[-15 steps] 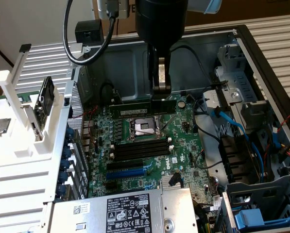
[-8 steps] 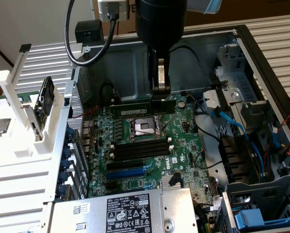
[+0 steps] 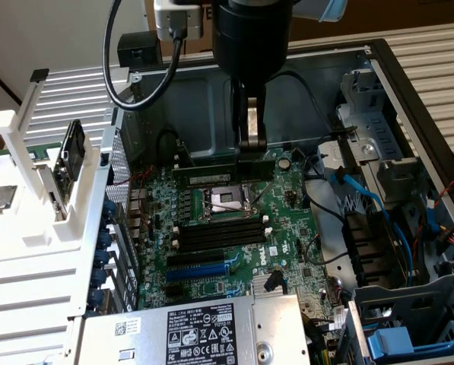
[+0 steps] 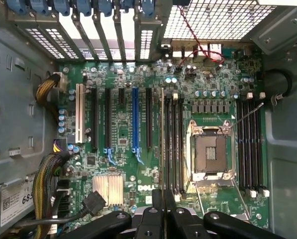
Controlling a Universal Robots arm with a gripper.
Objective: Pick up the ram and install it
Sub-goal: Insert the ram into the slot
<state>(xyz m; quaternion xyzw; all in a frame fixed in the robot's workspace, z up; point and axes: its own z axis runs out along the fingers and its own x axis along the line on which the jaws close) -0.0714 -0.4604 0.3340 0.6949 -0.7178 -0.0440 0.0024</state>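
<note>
The pincer (image 3: pixel 251 148) hides part of the ram (image 3: pixel 204 173); the arm (image 3: pixel 251 30) above is cut off.

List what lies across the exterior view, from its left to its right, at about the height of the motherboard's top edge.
square silver chip → dark card standing in the white rack → ram → blue cable
</note>
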